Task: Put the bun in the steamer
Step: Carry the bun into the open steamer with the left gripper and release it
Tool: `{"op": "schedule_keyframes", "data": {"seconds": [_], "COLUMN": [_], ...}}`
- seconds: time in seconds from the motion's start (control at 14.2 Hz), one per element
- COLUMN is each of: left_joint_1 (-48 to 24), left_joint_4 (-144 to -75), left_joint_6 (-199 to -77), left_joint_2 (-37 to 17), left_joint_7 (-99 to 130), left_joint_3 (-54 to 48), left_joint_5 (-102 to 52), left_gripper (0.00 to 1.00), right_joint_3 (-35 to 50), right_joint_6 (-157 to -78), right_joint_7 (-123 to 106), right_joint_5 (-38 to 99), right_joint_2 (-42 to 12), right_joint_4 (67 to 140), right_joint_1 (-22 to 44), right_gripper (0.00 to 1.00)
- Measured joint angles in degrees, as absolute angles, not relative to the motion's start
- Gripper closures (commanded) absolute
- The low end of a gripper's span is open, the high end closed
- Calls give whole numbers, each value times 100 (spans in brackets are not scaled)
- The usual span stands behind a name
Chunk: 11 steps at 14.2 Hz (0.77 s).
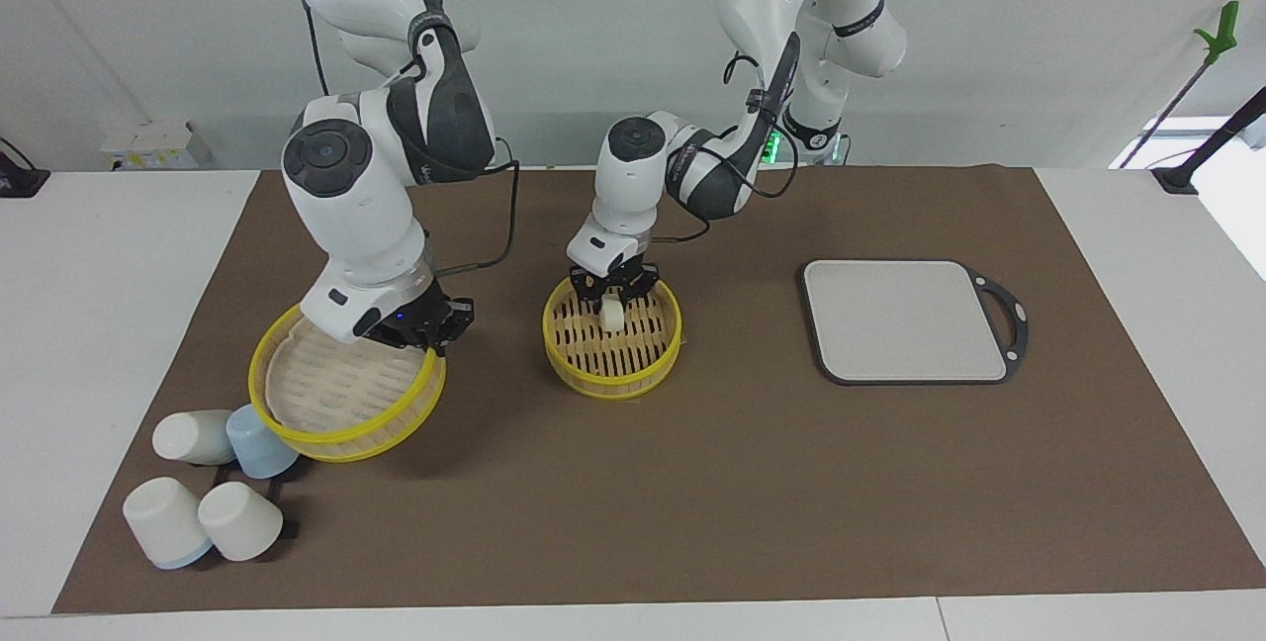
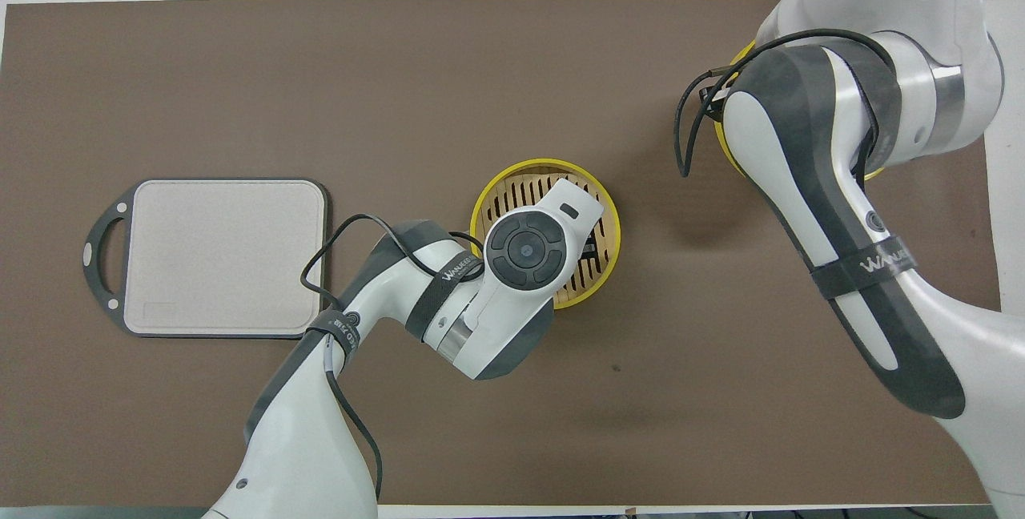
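Note:
The steamer is in two parts. One yellow-rimmed tier (image 1: 613, 386) stands on the mat mid-table, also in the overhead view (image 2: 528, 169). My left gripper (image 1: 613, 301) is down inside it, opening to let go of the small pale bun (image 1: 611, 317), which is at or just above the slatted floor. My left hand hides the bun in the overhead view. My right gripper (image 1: 440, 329) is shut on the rim of the other tier (image 1: 336, 443), held tilted toward the right arm's end of the table. Only a sliver of its rim (image 2: 720, 138) shows from overhead.
Several white and pale blue cups (image 1: 213, 493) lie by the tilted tier, farther from the robots. A grey square board with a black handle (image 1: 905, 320) lies toward the left arm's end of the table, also seen in the overhead view (image 2: 216, 255).

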State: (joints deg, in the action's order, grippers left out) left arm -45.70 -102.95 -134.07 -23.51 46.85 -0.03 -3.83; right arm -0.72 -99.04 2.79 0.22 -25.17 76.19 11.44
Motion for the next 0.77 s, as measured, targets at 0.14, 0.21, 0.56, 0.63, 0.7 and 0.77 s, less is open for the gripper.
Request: {"op": "schedule_keyframes", "data": {"seconds": [0.14,0.21,0.56,0.63,0.7,0.77], "left_joint_1": [-4571,-4571,-4478,-4386,-4275,-4130], "left_joint_4": [-10295,-10293,-10252,-10250,-10250,-10250], "left_joint_6": [-13407,-13407,-13102,-12916,-12730,-12551], "left_joint_2": [-2350,-2344,-2039,-1905,-1772,-1639], "left_joint_7": [4747,4760,4790,4790,4789,4788], "left_joint_3": [-3,-2,97,111,123,132], "left_joint_5": [-378,-377,-377,-375,-373,-371], "left_gripper": [0,0,0,0,0,0], "right_joint_3": [-72,-72,-72,-71,-69,-61], "right_joint_6": [-9906,-9906,-9947,-9949,-9951,-9968], "right_joint_7": [279,279,475,493,529,681], "right_joint_5": [24,28,52,55,61,71], "right_joint_2": [-2514,-2511,-2480,-2475,-2473,-2471], "right_joint_4": [7632,7637,7672,7677,7680,7684], "right_joint_1": [1145,1144,1144,1145,1154,1181], "right_gripper": [100,100,100,100,100,100]}}
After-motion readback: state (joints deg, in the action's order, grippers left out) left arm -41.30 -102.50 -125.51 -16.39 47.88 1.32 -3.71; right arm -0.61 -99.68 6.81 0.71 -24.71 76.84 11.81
